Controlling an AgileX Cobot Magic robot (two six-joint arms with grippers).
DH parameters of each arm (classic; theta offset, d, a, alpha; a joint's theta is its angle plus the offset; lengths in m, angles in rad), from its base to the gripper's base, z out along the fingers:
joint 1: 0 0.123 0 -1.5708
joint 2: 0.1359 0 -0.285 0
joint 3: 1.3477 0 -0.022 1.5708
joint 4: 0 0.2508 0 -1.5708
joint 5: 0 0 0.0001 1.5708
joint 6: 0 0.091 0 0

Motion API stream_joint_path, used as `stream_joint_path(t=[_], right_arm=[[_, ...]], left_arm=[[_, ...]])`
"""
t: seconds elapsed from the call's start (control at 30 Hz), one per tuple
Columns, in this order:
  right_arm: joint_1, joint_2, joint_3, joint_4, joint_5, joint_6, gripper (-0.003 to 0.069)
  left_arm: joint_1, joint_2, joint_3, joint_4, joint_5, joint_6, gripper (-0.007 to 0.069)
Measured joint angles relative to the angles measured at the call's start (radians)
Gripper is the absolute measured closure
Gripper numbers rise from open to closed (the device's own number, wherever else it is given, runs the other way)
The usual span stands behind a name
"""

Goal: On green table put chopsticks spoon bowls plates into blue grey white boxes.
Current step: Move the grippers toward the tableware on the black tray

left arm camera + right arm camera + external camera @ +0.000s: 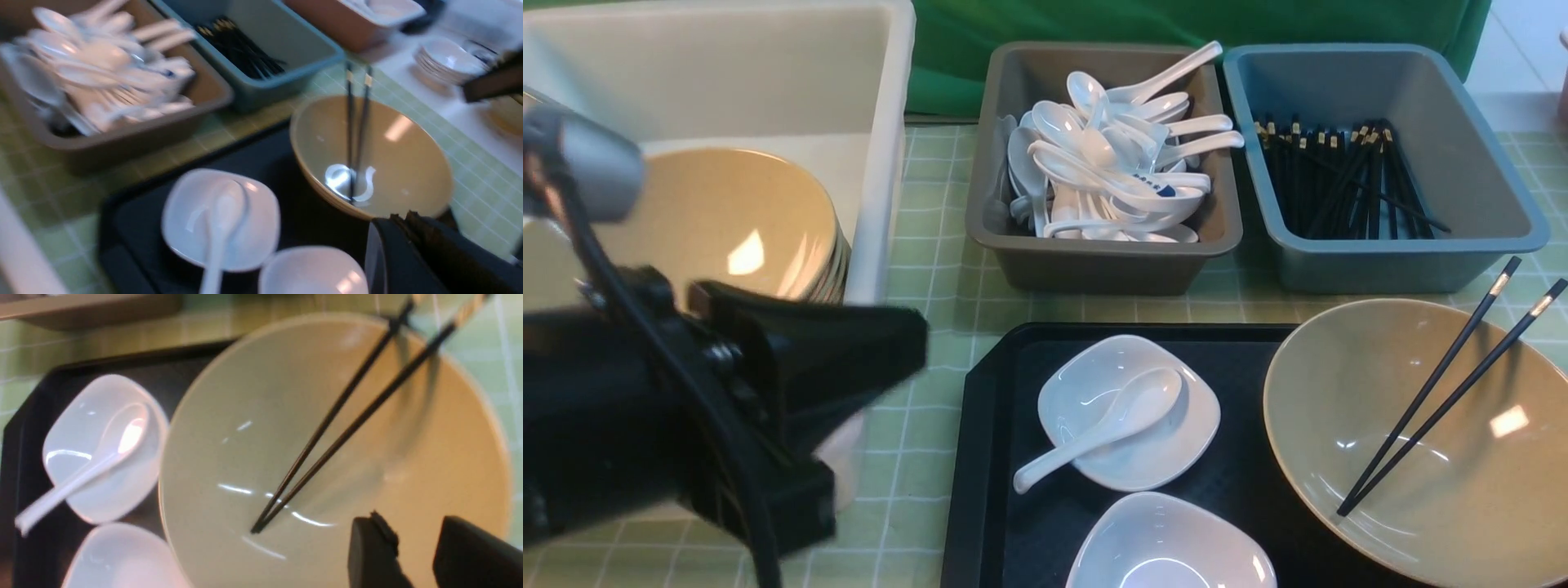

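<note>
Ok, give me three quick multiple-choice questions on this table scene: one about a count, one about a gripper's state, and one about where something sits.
1. How many chopsticks rest in the tan bowl?
A) one B) two C) four

2. How does the right gripper stand?
A) shut on a chopstick B) shut on the tan bowl's rim C) jaws apart, holding nothing

3. Where does the loose spoon lie?
A) in a white dish on the black tray B) in the tan bowl C) in the right gripper

Answers:
1 B, since two black sticks lean inside the bowl.
2 C, since the right wrist view shows a bare gap between its jaws.
3 A, since its scoop rests in the dish with the handle over the edge.
</note>
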Motion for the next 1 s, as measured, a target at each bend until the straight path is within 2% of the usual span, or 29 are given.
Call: stream_joint_path(t=[0.07, 0.1, 0.17, 0.27, 0.33, 0.37, 0.43, 0.53, 0.73, 1.0], right_arm=[[0.053, 0.048, 0.015, -0.02, -0.068, 0.101, 0.0422], [0.058, 0.051, 0.015, -0.024, -0.074, 0.11, 0.0421], [0.138, 0.113, 0.016, -0.08, -0.128, 0.232, 0.0411], [0.208, 0.167, 0.015, -0.154, -0.147, 0.327, 0.0395], [0.295, 0.244, 0.014, -0.321, -0.152, 0.531, 0.0368], [0.3, 0.249, 0.014, -0.335, -0.152, 0.531, 0.0365], [0.338, 0.319, 0.014, -0.493, -0.152, 0.787, 0.0334], [0.346, 0.368, 0.014, -0.56, -0.211, 0.936, 0.0306], [0.348, 0.454, 0.013, -0.577, -0.376, 1.045, 0.0289], [0.348, 0.504, 0.011, -0.579, -0.335, 1.067, 0.0288]], left_arm=[[-0.026, 0.016, 0.0, -0.017, 0.015, 0.008, 0.0627], [-0.03, 0.019, 0.0, -0.021, 0.015, 0.009, 0.0627], [-0.039, 0.028, 0.0, -0.028, 0.017, 0.017, 0.0627], [-0.04, 0.029, 0.0, -0.03, 0.014, 0.02, 0.0627], [-0.04, 0.029, 0.0, -0.033, 0.01, 0.021, 0.0627], [-0.04, 0.029, 0.0, -0.034, 0.009, 0.021, 0.0627], [-0.041, 0.029, 0.0, -0.04, 0.006, 0.022, 0.0627], [-0.041, 0.029, 0.0, -0.053, 0.005, 0.022, 0.0627], [-0.041, 0.029, 0.0, -0.087, -0.001, 0.022, 0.0627], [-0.041, 0.029, 0.0, -0.092, 0.048, 0.022, 0.0627]])
